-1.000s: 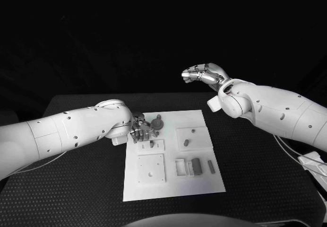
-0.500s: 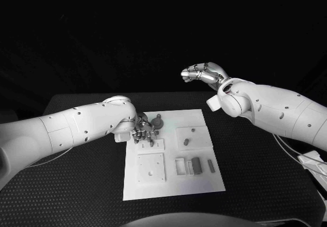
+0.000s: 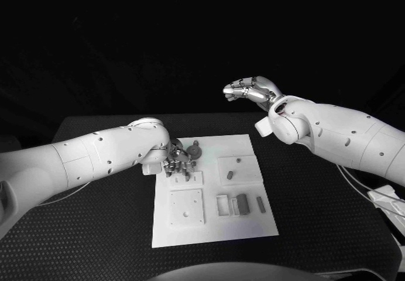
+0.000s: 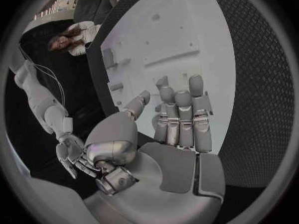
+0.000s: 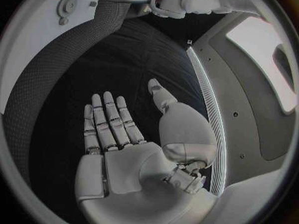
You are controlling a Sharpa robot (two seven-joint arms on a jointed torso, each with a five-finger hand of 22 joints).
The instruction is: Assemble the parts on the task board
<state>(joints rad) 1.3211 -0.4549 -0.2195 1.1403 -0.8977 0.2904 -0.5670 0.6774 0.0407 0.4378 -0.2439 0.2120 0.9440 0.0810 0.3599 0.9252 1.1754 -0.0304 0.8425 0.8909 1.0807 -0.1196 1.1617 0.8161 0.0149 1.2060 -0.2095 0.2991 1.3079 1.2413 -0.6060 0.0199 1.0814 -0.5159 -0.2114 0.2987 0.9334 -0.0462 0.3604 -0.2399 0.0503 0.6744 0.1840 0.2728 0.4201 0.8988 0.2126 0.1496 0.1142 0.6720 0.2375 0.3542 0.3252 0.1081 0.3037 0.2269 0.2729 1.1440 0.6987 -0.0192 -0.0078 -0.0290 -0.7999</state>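
Left hand [image 3: 177, 162] over far-left of board [image 3: 215, 234], fingers bent, together, holding nothing. Right hand [image 3: 250, 91] raised beyond table [image 3: 93, 234], empty, fingers apart.

Head camera high above the task board [image 3: 215, 193]; wrist cameras close behind each palm, board shared.

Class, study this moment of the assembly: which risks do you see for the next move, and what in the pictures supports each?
1. The left robot hand hovers low over the white rectangular task board, beside the round dark grey part; it may knock that part.
2. Its fingers are partly open and hold nothing, so a grasp could miss.
3. The right robot hand, raised away, cannot steady the board.
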